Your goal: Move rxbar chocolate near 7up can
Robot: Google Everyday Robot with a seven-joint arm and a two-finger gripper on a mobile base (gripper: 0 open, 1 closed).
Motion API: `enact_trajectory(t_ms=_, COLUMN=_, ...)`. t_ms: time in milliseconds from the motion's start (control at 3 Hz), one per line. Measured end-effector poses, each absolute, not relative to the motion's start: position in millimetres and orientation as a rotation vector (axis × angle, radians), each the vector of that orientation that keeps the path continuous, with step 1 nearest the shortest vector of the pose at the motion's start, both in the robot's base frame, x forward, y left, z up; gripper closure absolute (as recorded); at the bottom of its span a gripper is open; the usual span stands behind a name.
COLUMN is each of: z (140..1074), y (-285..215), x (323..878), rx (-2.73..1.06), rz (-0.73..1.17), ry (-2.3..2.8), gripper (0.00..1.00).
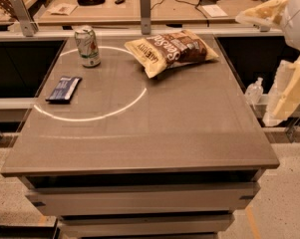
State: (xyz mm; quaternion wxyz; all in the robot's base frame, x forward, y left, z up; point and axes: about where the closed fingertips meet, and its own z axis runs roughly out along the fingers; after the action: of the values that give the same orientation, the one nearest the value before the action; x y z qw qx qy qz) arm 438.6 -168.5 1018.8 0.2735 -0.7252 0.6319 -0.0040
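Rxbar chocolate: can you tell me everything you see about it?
The rxbar chocolate is a small flat bar in a dark blue wrapper with pale label patches. It lies flat near the table's left edge, nearer the camera than the 7up can, apart from it. Only the table touches it. The claw hangs past the table's right side, far away.
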Motion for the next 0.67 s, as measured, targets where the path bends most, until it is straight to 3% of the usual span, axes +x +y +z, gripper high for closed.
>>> enact_trajectory(t_ms=667, z=1009, y=-96, x=396, rx=-2.057, rz=0.037, ry=1.259, gripper=0.0)
